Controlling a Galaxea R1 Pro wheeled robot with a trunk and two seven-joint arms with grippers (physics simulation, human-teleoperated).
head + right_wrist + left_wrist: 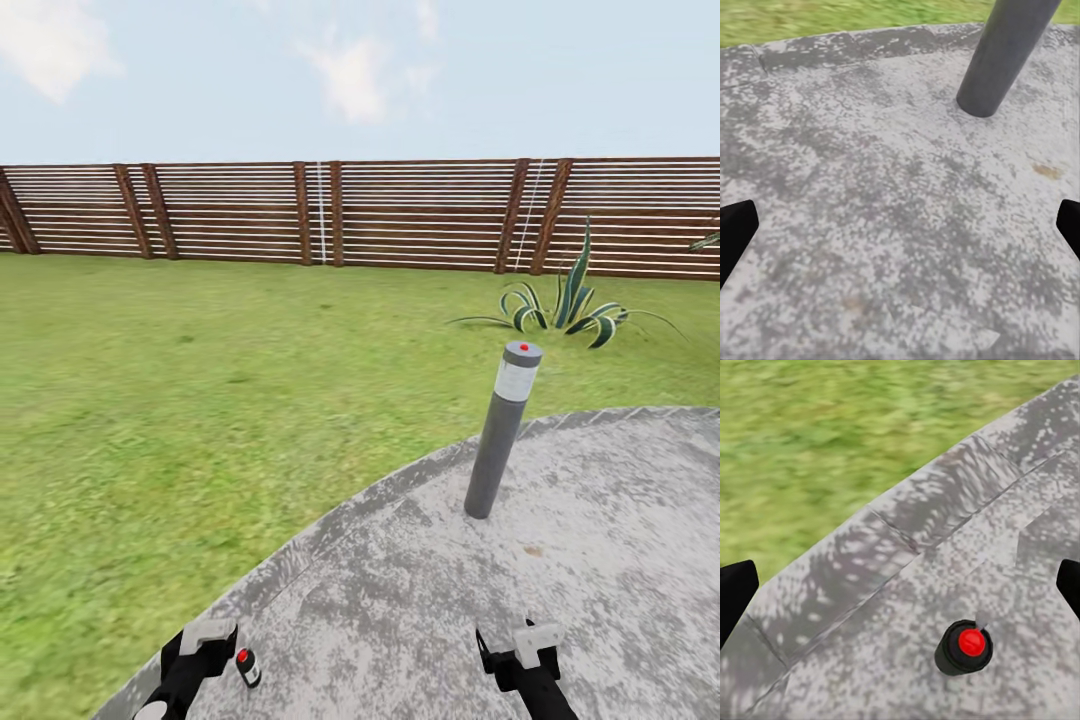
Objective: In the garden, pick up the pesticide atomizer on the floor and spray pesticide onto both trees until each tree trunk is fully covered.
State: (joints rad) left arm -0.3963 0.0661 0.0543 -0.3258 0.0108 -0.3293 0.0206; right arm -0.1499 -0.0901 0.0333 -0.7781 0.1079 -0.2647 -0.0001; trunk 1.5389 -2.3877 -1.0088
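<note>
Red-capped, the atomizer (964, 647) should be centred between the spread-apart left fingers (735, 596) before they are lowered, right fingers (735, 236) likewise spread.

We are outdoors in a garden: a wide green lawn (200, 400) runs to a brown slatted wooden fence (420, 215) under open sky. A striped spiky plant (570, 310) and a grey bollard lamp (502, 430) on round stone paving (560, 580) confirm it.

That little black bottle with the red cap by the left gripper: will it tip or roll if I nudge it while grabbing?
The atomizer stands upright on the stone paving, small and narrow, so a sideways nudge probably topples it. Its body looks round, so once down it may roll. The left gripper, open beside it, should probably close squarely from both sides.
</note>
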